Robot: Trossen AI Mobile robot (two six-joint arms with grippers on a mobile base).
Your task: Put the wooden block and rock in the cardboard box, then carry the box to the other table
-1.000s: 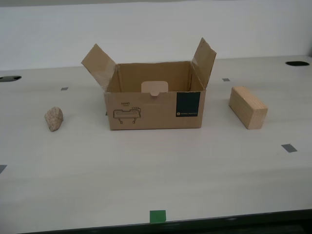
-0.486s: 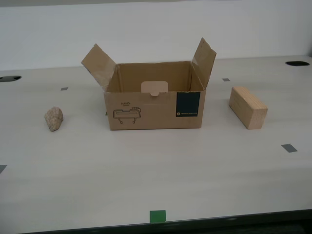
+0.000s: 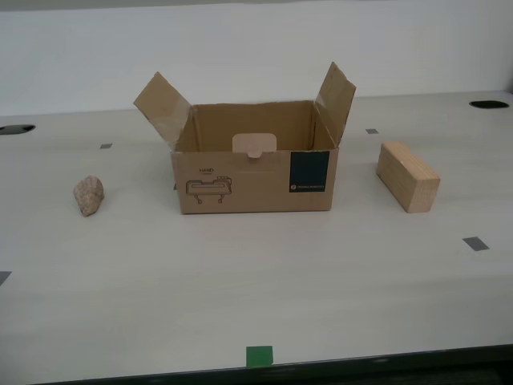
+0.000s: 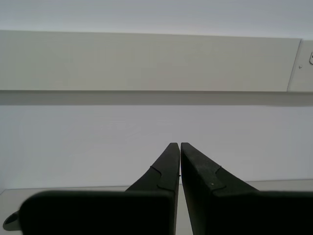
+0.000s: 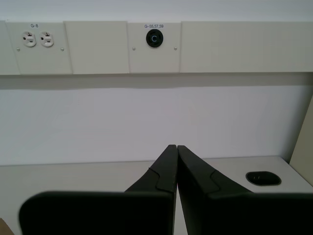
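Observation:
A brown cardboard box stands open in the middle of the pale table, both side flaps raised, a teal label on its front. The rock lies on the table towards the exterior view's left of the box. The wooden block rests towards the exterior view's right of it. Neither arm shows in the exterior view. My first gripper is shut, with nothing between its fingers, pointing at a white wall. My second gripper is shut too, also facing the wall. The other table is out of view.
Grey tape squares dot the table and a green tape square sits near its front edge. Dark cable holes lie at the table's back corners. A wall panel with outlets runs behind.

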